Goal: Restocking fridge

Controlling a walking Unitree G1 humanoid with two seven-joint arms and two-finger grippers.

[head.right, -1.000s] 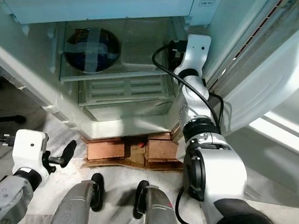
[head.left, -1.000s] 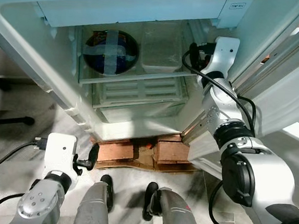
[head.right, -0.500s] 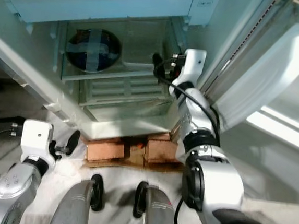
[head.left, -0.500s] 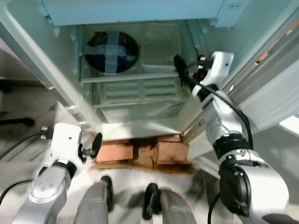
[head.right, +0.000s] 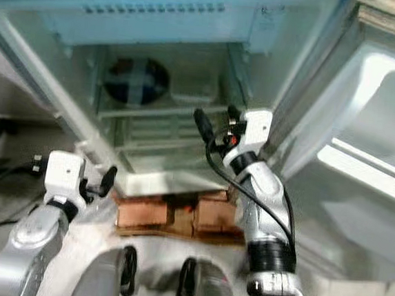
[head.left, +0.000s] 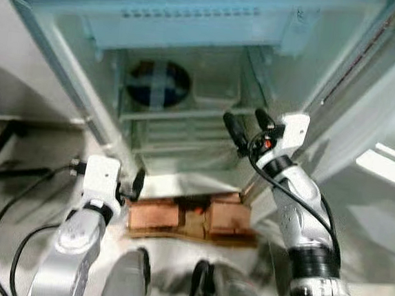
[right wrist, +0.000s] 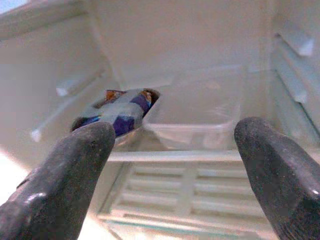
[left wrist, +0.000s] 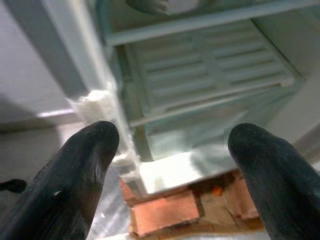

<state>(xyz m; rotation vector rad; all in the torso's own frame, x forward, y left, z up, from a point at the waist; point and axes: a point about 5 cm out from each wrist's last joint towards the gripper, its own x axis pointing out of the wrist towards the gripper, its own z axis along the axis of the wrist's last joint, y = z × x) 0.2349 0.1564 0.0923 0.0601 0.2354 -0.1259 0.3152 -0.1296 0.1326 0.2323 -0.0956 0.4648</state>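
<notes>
My right gripper [right wrist: 170,165] is spread and empty; beyond its fingers the clear container [right wrist: 195,112] sits shelved beside the bowl [right wrist: 116,112]. My left gripper [left wrist: 175,170] hangs spread too, idle.

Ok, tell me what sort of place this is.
Probably a home kitchen: an open fridge propped on bricks over a tiled floor, with a covered bowl and a clear container on its shelf.

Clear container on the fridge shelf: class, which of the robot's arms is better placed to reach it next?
Probably the right. The right gripper is open, raised before the shelf, facing the clear container. The left gripper hangs low by the bricks.
</notes>
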